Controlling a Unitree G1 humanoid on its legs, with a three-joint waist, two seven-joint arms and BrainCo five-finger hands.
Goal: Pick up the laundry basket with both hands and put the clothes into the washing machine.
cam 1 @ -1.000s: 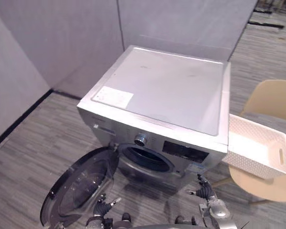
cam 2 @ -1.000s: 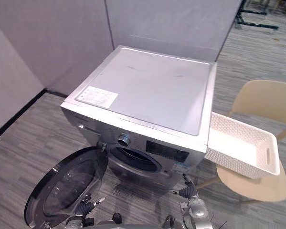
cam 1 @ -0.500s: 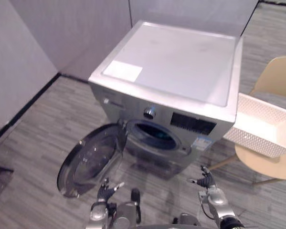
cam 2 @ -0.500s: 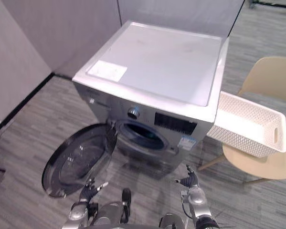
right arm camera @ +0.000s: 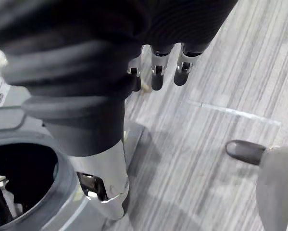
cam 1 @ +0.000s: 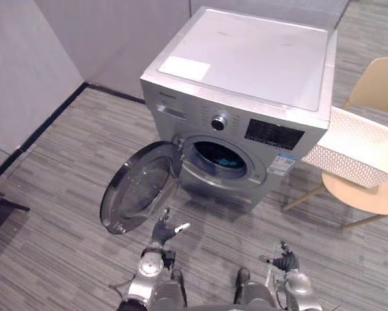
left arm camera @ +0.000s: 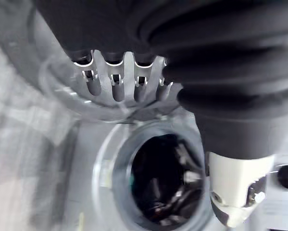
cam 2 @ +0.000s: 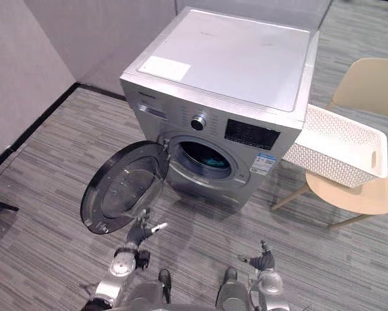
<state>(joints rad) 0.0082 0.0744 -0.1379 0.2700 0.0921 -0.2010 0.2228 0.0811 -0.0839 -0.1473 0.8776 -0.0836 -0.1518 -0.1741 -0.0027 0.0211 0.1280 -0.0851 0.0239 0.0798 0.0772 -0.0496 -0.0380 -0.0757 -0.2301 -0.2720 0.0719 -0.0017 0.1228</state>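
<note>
Both hands are empty and low in front of the robot. Its left hand (cam 1: 162, 230) has the fingers straight and the thumb held apart, near the lower edge of the open door (cam 1: 140, 192). Its right hand (cam 1: 284, 262) hangs over the grey floor (cam 1: 64, 168) with relaxed fingers and touches nothing. The white laundry basket (cam 1: 357, 146) lies on the seat of a beige chair (cam 1: 368, 193), just beside the right side of the washing machine (cam 1: 245, 65) and well apart from both hands. The round door is swung wide open toward the robot's left. Inside the drum (cam 1: 221, 157) a teal cloth (cam 1: 230, 161) can be seen. Compared with half a second ago the whole picture has shifted, so the camera has moved: more floor shows before the machine, and the drum opening is seen more from the front. Basket, chair and machine keep their places relative to each other, and the hands are open as before.
</note>
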